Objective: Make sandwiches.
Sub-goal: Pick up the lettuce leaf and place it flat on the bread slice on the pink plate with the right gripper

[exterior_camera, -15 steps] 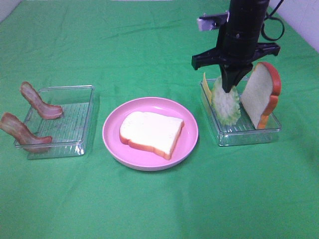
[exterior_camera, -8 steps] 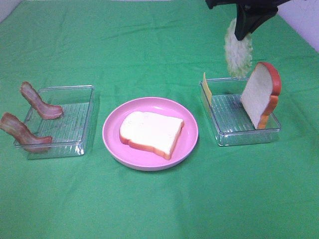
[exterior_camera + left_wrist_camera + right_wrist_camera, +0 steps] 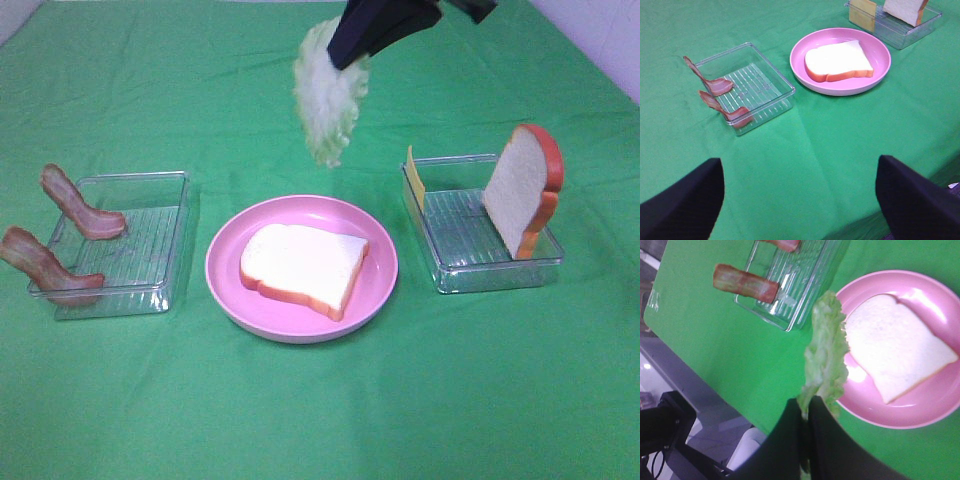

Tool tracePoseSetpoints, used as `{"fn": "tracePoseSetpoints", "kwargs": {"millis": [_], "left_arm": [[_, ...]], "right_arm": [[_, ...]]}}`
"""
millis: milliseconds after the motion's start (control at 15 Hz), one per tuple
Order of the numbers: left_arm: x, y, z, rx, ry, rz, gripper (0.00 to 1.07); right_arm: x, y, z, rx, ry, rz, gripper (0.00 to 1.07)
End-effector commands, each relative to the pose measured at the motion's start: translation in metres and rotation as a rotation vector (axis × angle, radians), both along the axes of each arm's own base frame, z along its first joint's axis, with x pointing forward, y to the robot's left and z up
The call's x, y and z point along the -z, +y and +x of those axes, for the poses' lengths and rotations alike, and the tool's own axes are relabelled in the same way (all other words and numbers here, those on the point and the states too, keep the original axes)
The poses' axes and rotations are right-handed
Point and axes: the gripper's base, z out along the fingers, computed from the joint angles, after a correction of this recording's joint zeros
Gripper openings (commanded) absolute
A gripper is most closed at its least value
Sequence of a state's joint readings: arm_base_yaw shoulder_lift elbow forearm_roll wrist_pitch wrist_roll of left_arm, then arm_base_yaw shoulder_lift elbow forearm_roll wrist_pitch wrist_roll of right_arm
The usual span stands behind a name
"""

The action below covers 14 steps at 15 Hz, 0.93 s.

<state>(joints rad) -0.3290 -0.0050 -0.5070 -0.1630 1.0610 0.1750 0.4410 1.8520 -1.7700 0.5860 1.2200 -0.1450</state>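
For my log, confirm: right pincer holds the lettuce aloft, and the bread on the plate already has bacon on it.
No: the exterior high view shows the bread on the plate bare. The right pincer does hold the lettuce aloft.

Bread slice (image 3: 303, 266) on plate (image 3: 224, 282) uncovered, left tray (image 3: 150, 298), right tray (image 3: 492, 277) flanking

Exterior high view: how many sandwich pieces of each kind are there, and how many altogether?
Bread slices: 2
Bacon strips: 2
Lettuce leaf: 1
Cheese slice: 1
Total: 6
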Motion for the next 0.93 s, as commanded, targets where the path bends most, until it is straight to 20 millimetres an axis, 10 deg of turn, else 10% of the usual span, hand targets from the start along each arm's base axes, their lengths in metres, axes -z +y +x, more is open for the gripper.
{"fn": "tracePoseSetpoints", "kwargs": {"millis": [67, 400, 933], "left_arm": [[0.001, 0.001, -0.002, 0.004, -0.023, -0.01, 0.79], [0.001, 0.001, -0.002, 0.004, -0.023, -0.01, 0.79], [0.001, 0.001, -0.002, 0.004, -0.023, -0.009, 0.79]], "right_arm": [[0.026, 0.038, -0.008, -0.108, 0.041, -0.008, 0.0], [0.089, 0.079, -0.004, -0.142, 0.144, -0.042, 0.0], [0.146, 0.068, 0.028, -0.008, 0.019, -0.304, 0.0]]}}
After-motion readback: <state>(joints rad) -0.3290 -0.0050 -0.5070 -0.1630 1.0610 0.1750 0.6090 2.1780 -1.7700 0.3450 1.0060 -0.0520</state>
